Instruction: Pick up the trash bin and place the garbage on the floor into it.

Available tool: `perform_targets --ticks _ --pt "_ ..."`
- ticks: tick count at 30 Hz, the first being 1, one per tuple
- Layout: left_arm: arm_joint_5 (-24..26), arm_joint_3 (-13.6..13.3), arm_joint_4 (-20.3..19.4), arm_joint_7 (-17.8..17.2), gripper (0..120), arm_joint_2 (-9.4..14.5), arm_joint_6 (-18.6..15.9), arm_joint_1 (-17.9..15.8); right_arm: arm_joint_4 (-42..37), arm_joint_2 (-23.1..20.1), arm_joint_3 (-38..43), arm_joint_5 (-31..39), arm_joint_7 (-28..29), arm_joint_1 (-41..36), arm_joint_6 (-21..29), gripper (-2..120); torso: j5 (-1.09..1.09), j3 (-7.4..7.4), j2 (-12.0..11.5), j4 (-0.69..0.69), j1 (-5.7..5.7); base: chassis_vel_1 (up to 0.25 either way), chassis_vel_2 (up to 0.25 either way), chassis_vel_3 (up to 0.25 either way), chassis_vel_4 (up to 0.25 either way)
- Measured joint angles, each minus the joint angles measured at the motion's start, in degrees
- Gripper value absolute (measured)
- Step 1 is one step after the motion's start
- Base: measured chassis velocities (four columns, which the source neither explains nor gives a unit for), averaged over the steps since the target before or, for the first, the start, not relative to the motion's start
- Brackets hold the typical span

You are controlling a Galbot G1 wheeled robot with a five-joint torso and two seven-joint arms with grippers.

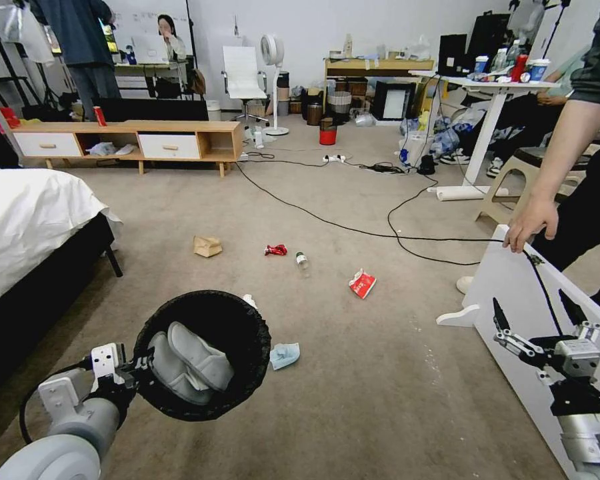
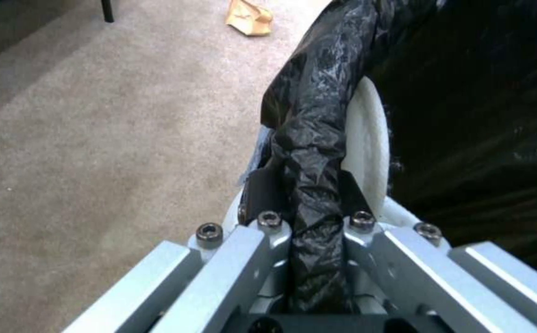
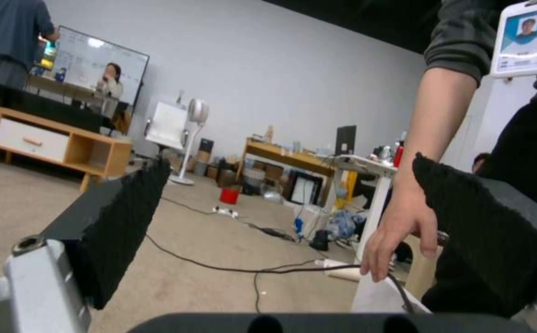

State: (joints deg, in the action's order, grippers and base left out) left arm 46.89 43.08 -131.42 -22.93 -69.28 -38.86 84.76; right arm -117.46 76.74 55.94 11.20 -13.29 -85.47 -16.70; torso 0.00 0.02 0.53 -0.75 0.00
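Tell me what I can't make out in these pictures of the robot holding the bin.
- The trash bin: head view, its outer wall and base hidden behind its bag-lined rim.
- Pale items inside it: head view, too indistinct to name.
- White scrap beyond the rim: mostly hidden by the bin.
- Left gripper: left wrist view, rim between its fingers buried under the black bag.

My left gripper [image 1: 130, 373] is clamped on the left rim of the bin [image 1: 203, 353], holding it up off the floor [image 1: 353, 373] with its mouth tilted toward me; pale crumpled stuff lies inside against the black liner. Just to the right of the bin, a blue face mask lies on the carpet. Farther out from that gripper are a brown paper bag [image 1: 207, 246], a red wrapper [image 1: 275, 250], a small bottle [image 1: 302, 261] and a red-and-white packet [image 1: 362, 283]. My right gripper [image 1: 537, 312] hangs well apart to the right, fingers spread, empty, in front of a white board [image 1: 513, 287].
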Motion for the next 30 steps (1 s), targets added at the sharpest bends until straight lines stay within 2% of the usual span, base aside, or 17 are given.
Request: perform_targets --ticks 26,30 --pt "-0.08 -0.12 -0.16 -0.03 3 -0.28 0.11 0.02 0.88 0.22 0.62 -1.02 -1.6 0.59 -1.88 100 0.0 0.0 0.0 0.0 0.0 0.0 0.0 0.0 0.0" --pt "-0.07 -0.12 -0.11 -0.03 3 -0.3 0.19 -0.04 0.89 0.21 0.62 -0.95 -1.6 0.64 -1.88 100 0.01 0.0 0.0 -0.01 0.0 0.076 0.071 -0.09 -0.085"
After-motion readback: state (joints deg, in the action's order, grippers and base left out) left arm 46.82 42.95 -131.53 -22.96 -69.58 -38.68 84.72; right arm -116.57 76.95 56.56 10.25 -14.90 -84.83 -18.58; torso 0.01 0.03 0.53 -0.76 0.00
